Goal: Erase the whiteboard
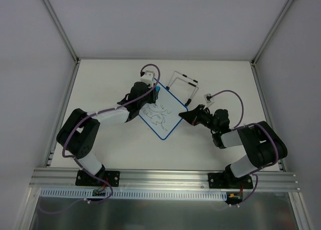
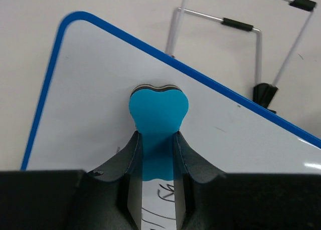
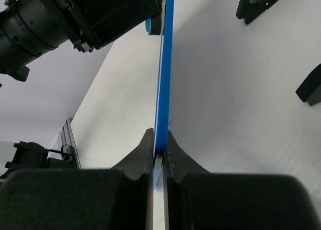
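A small blue-framed whiteboard [image 1: 161,115] with black scribbles is held tilted above the table. My left gripper [image 1: 150,92] is shut on a blue eraser [image 2: 158,112], which presses on the board's far corner [image 2: 90,89]; scribbles show between the fingers. My right gripper [image 1: 189,115] is shut on the board's right edge. In the right wrist view the blue frame [image 3: 163,64] runs edge-on between my fingers [image 3: 144,150], with the left gripper and eraser [image 3: 150,19] at its far end.
A wire stand [image 1: 183,87] with black caps lies just behind the board; it also shows in the left wrist view [image 2: 241,39]. Black feet of it show in the right wrist view [image 3: 261,2]. White walls enclose the table.
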